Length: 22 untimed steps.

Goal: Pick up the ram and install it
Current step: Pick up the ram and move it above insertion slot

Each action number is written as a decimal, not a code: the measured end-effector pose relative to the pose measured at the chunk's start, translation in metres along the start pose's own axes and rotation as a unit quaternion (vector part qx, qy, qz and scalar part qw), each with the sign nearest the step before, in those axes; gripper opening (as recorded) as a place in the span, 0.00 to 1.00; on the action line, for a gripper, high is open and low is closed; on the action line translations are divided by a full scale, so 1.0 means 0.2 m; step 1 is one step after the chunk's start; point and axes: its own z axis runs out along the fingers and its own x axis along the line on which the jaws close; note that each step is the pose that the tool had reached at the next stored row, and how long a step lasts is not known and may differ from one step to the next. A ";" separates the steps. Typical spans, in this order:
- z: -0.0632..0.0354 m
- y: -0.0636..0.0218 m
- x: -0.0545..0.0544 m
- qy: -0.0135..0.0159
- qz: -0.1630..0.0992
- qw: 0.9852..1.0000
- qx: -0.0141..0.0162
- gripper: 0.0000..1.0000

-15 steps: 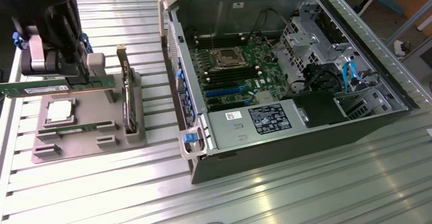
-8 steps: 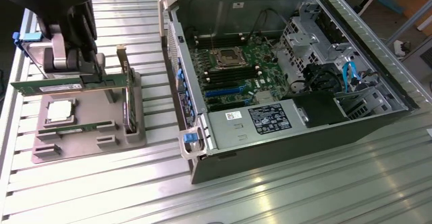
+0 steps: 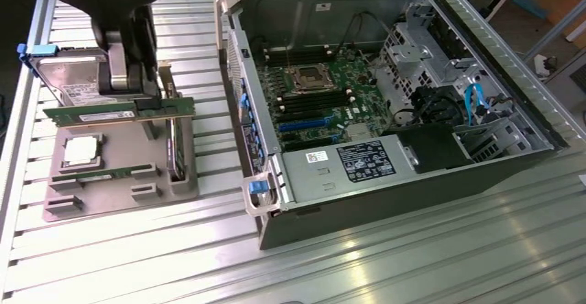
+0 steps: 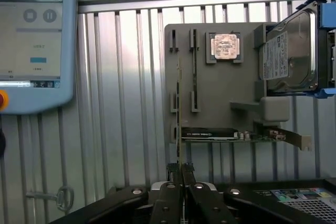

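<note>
Exterior, gripper (image 3: 147, 101): narrow, clamped on ram (image 3: 96, 116), off-centre toward the exterior view's right.
Exterior, ram: held above tray (image 3: 110, 204), apart from it; long axis level, running across the view.
Exterior, second stick (image 3: 101, 173): seated in tray, below held ram, roughly parallel.
Exterior, slots (image 3: 316, 103): inside case (image 3: 385, 208), well apart toward the exterior view's right; judged roughly parallel to held ram.
Wrist, gripper (image 4: 181, 177): pinched tight on ram (image 4: 178, 108).
Wrist, ram: edge-on, a thin line pointing straight away from the jaws, over tray (image 4: 241, 82).
</note>
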 end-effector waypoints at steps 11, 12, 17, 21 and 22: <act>-0.002 -0.110 -0.01 0.000 0.000 1.000 0.000 0.12; -0.002 -0.118 -0.01 0.000 0.000 1.000 0.000 0.12; -0.003 -0.166 -0.01 0.000 0.000 1.000 0.000 0.12; -0.004 -0.216 -0.01 0.000 0.000 1.000 0.000 0.12; -0.004 -0.229 -0.01 0.000 0.000 1.000 0.000 0.12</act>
